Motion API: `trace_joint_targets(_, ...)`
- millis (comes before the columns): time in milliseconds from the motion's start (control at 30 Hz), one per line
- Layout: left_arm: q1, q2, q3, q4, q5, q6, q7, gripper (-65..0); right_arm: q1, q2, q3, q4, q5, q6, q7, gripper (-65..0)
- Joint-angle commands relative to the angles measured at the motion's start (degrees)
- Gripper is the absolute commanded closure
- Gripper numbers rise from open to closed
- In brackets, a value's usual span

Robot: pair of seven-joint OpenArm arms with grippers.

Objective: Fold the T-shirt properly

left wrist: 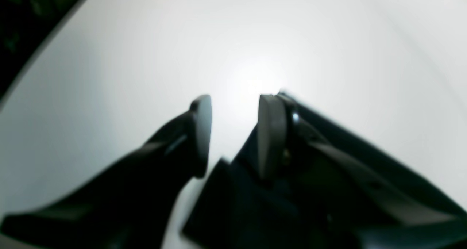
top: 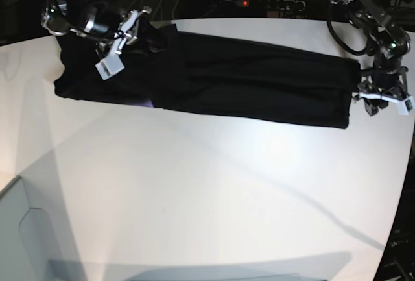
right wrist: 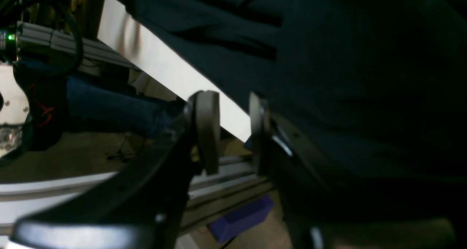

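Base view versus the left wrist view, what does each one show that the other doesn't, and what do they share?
Only the base view shows the whole T-shirt lying as a long black band across the far part of the white table, the right gripper over its other end, and a power strip behind the table. Only the left wrist view shows close up that the left gripper has its jaws apart with bare table between them. Both show the left gripper at one end of the shirt, black cloth and white tabletop.

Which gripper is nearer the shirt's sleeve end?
Right. The right gripper hovers over the T-shirt beside the sleeves; the left gripper sits at the opposite, hem end, jaws parted.
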Motion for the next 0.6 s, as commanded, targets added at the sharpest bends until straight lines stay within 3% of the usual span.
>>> trace_joint_targets(0,-0.61,-2.32,-2.28,-0.23,-3.17,-0.16,0.46,-24.8,-0.16,0.29,0.24,0.82,1.56,-0.69,1.05,-15.8)
trace_joint_targets(133,0.09,-7.5,-10.02,-9.11,-18.29,-0.25,6.35,-42.4,-0.16,0.38,0.24,0.82,1.47,-0.69,1.05,-15.8)
trace_joint_targets(200,0.27,-10.23,-11.69,-14.73,-22.95,-0.42,7.32,-47.8,-0.16,0.38,0.24,0.82,1.47,-0.69,1.05,-15.9)
trace_joint_targets(300,1.41,-13.66,-11.42,-22.29,-27.17,-5.17,7.14,-48.5,-0.16,0.38,0.24,0.82,1.47,-0.69,1.05,-15.9)
trace_joint_targets(433,1.06,-14.71,-11.33,-29.41,-27.52,-11.59,7.32,-48.6,-0.24,0.38,0.24,0.82,1.47,-0.69,1.05,-15.9)
trace_joint_targets(567,0.97,-14.71,-8.35,-33.63,-27.96,-14.31,7.05,-48.6,-0.42,0.38,0.24,0.82,1.47,-0.69,1.05,-15.9)
